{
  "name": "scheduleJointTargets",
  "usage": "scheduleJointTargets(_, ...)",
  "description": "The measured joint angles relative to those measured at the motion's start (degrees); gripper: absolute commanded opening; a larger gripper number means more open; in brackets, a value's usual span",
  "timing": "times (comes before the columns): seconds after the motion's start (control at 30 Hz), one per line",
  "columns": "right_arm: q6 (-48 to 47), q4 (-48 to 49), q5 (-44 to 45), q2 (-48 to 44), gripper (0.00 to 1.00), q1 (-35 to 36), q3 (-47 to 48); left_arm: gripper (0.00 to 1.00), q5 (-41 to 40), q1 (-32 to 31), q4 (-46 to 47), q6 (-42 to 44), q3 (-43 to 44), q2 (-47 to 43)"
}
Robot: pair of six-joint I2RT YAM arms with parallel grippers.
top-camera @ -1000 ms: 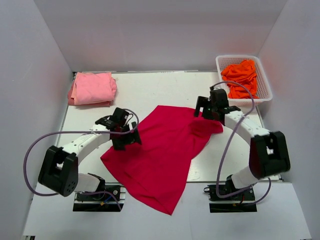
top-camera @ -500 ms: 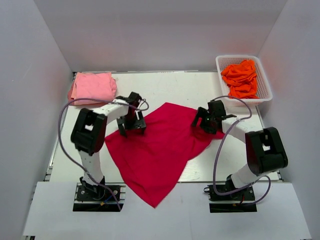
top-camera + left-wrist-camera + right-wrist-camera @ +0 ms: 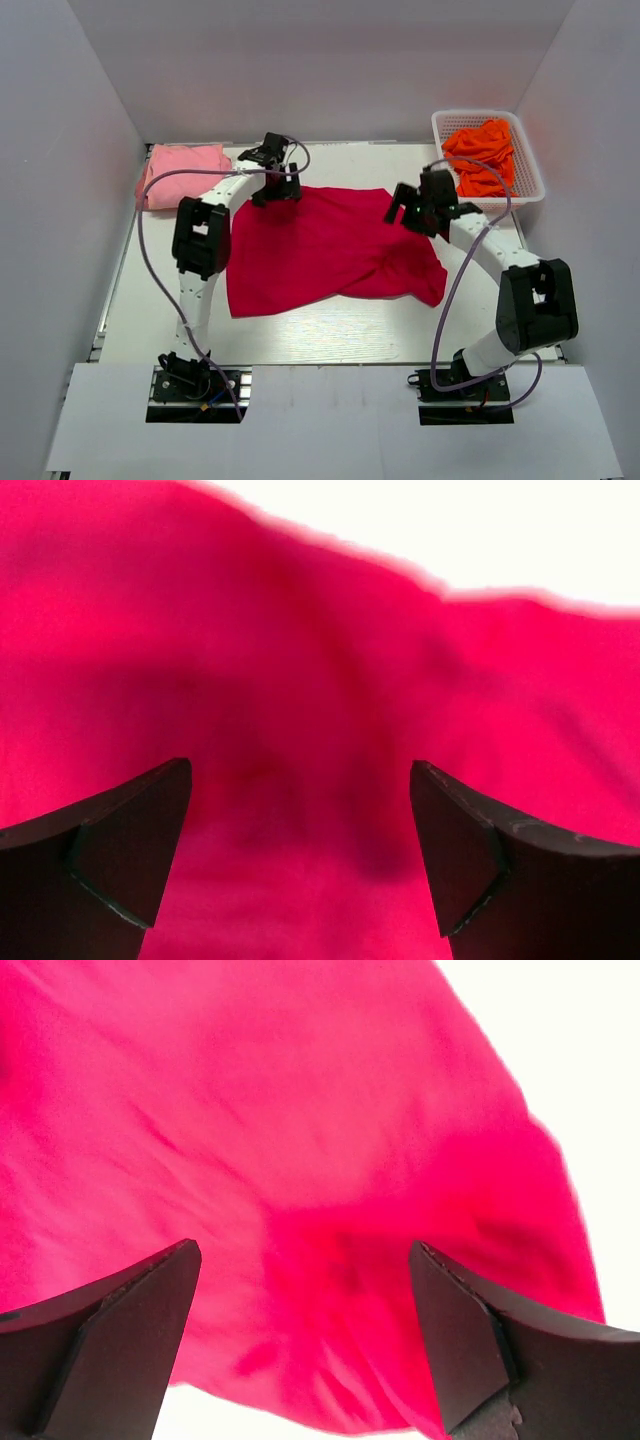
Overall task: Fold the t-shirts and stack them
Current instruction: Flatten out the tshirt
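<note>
With the table point(image 3: 330, 335) read as a dial and twelve at its far edge, the large t-shirt point(image 3: 320, 250) is spread at the centre. A folded t-shirt point(image 3: 185, 172) is laid at ten o'clock. At two o'clock a basket point(image 3: 528, 165) is set, with crumpled t-shirts point(image 3: 482, 155) in it. The left gripper point(image 3: 272, 190) is placed over the large t-shirt's eleven o'clock corner, the right gripper point(image 3: 408, 212) over its two o'clock edge.

Large crimson-red cloth t-shirt point(image 3: 320, 250) covers the tabletop point(image 3: 320, 340) centre. Folded light pink t-shirt point(image 3: 185, 175) blocks the far-left corner. White mesh basket point(image 3: 476, 115) of orange t-shirts point(image 3: 482, 155) blocks the far-right corner. Bare strip along the near edge.
</note>
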Motion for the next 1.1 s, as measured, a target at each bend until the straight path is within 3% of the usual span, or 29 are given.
scheduleJointTargets(0.13, -0.1, -0.4, 0.1, 2.2, 0.90, -0.5, 8.2, 1.00, 0.0, 1.1, 0.2, -2.2, -16.9, -12.7)
scheduleJointTargets(0.3, 0.3, -2.6, -1.9, 3.1, 0.90, -1.7, 8.6, 1.00, -0.3, 4.2, -0.7, -5.2, -30.3, -25.0)
scheduleJointTargets(0.63, 0.4, -6.8, -3.3, 4.2, 0.90, -3.3, 8.5, 1.00, 5.9, 9.2, 7.1, -6.8, -41.7, -26.6)
scheduleJointTargets(1.1, 0.9, -7.5, -3.3, 1.2, 0.90, -3.8, 3.3, 1.00, 8.9, 8.9, 13.2, -3.4, -43.3, -28.9)
